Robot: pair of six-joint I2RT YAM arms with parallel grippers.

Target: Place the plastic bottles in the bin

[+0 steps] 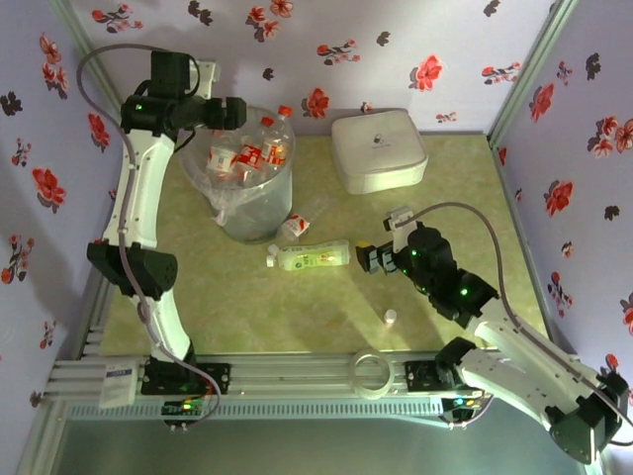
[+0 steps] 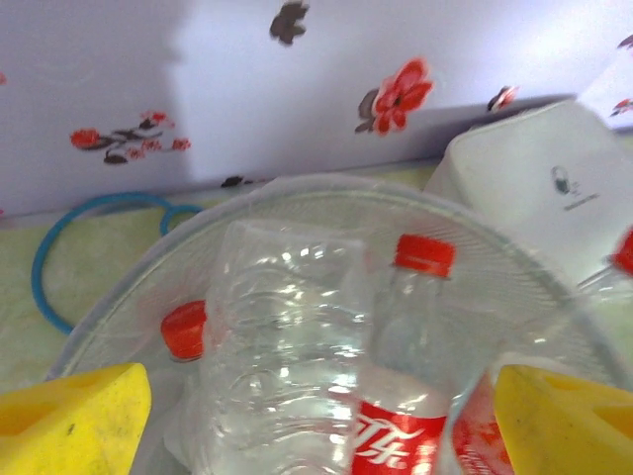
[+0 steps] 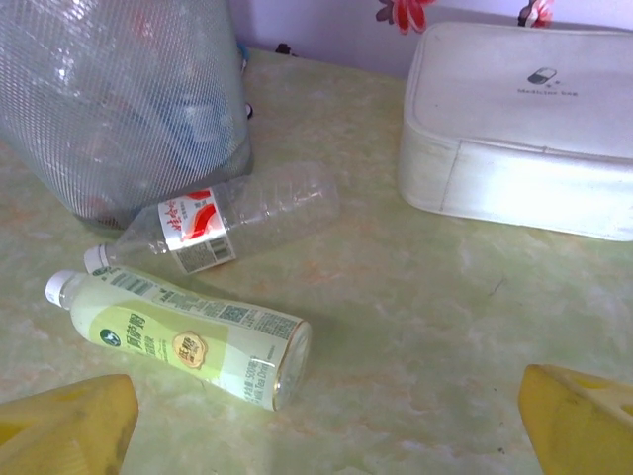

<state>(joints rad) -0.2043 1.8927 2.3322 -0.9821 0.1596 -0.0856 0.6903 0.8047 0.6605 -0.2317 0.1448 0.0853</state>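
On green table [image 3: 425, 327], pale bottle [image 3: 178, 336] ahead of right gripper [image 3: 321, 426]

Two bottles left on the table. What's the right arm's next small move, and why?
I would probably ease the right gripper forward and down over the green-label bottle, jaws astride its body. That bottle lies on its side on the table, nearest this gripper, whose jaws stand open and empty. The red-label bottle lies farther off, beside the bin.

On your yellow-green table [image 1: 326, 307] stand the bin [image 1: 252, 213] and a white box [image 1: 378, 150]. At the bin's foot lie a green-labelled bottle [image 1: 312, 257] and a red-labelled bottle [image 1: 295, 227], and a tiny white cap [image 1: 391, 317] sits nearer the front edge.
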